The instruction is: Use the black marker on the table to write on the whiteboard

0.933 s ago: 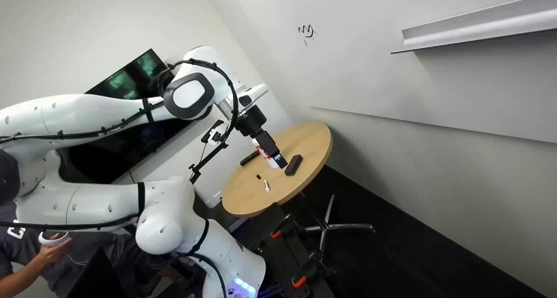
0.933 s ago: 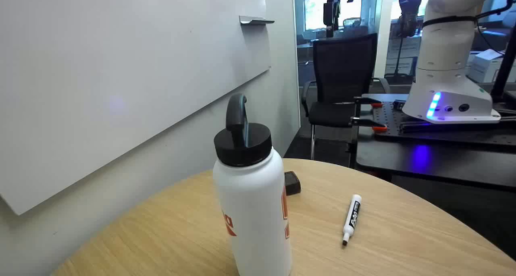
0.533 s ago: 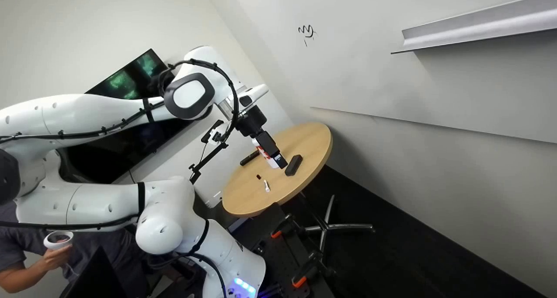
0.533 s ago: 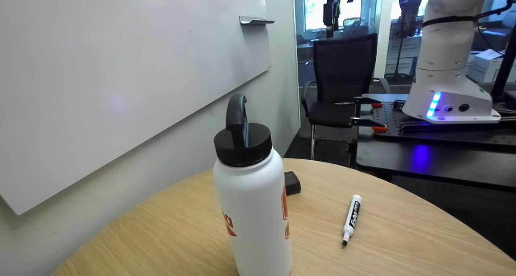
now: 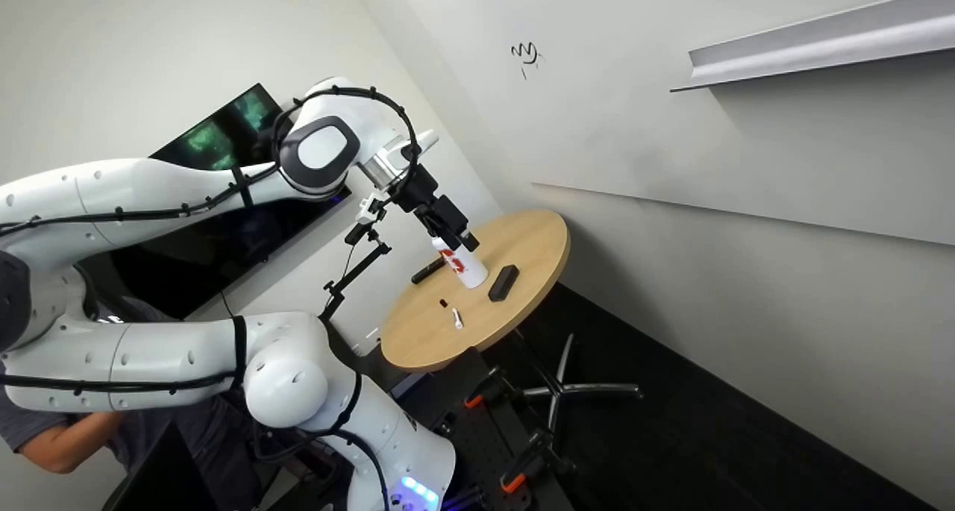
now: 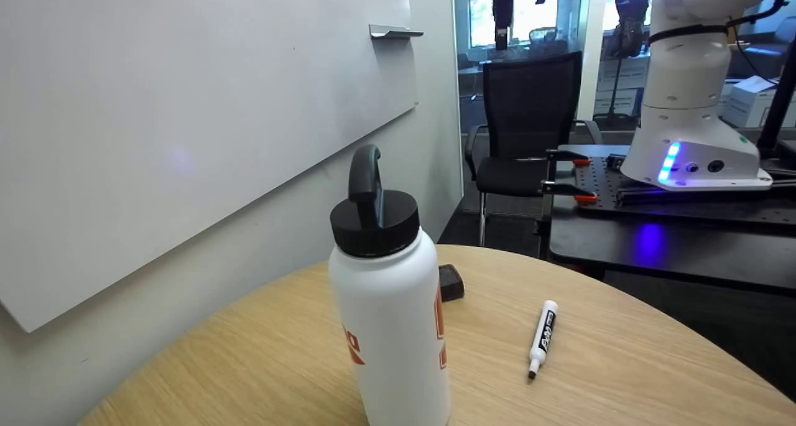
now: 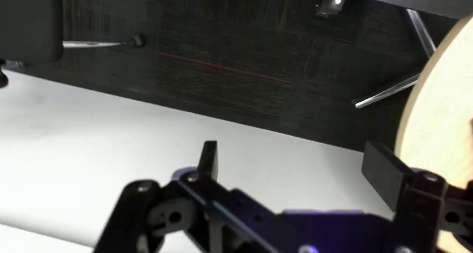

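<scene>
The black marker (image 6: 542,339), white-bodied with a black label and dark tip, lies flat on the round wooden table (image 6: 622,357). A small dark piece (image 5: 443,303) lies near the same marker (image 5: 457,318) in an exterior view. My gripper (image 5: 463,244) hangs in the air, overlapping the bottle's upper part in that view. Its jaws stand wide apart in the wrist view (image 7: 292,153), with only pale wall and dark floor seen between them. Black scribbles (image 5: 527,54) mark the large whiteboard (image 5: 634,130). The marker is out of the wrist view.
On the table stands a white bottle (image 6: 392,314) with red print and a black lid. A black block (image 5: 503,283) and a dark stick-shaped object (image 5: 427,271) lie around it. A ledge (image 5: 828,41) juts from the board. An office chair (image 6: 532,115) stands beyond the table.
My gripper has shifted up and left in an exterior view and turned, uncovering more of the bottle. The upper arm links moved too. Marker, bottle and block stay where they were.
</scene>
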{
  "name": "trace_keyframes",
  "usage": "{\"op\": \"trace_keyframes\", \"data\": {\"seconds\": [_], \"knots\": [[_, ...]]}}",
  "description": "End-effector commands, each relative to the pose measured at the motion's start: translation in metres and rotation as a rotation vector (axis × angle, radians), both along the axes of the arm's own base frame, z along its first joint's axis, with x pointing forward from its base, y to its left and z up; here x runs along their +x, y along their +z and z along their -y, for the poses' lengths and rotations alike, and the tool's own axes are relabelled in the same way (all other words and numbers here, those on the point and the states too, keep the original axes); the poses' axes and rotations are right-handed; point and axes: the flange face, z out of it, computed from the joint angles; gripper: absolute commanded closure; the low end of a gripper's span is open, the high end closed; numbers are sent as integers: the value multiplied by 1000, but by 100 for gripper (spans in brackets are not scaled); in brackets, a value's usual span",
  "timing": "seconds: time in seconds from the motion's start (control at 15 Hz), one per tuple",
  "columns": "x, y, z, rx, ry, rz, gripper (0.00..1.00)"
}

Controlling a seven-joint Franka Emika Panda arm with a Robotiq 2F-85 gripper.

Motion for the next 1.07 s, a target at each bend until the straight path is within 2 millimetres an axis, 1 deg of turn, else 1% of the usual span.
{"op": "trace_keyframes", "data": {"seconds": [0.0, 0.07, 0.2, 0.27, 0.33, 0.4, 0.47, 0.87, 0.93, 1.0], "knots": [[-22, 8, -74, 26, 204, 0, 0], [-34, 5, -98, 28, 263, 0, 0], [-55, 2, -136, 33, 380, -3, 0], [-67, -1, -150, 39, 435, -5, 0], [-76, -3, -160, 44, 488, -10, 0], [-68, -1, -147, 19, 399, -6, 0], [-74, -2, -155, 17, 421, -5, 0], [-70, -2, -150, 17, 398, -6, 0], [-72, -4, -157, 8, 431, 15, 0], [-77, -9, -170, 14, 499, 24, 0]]}}
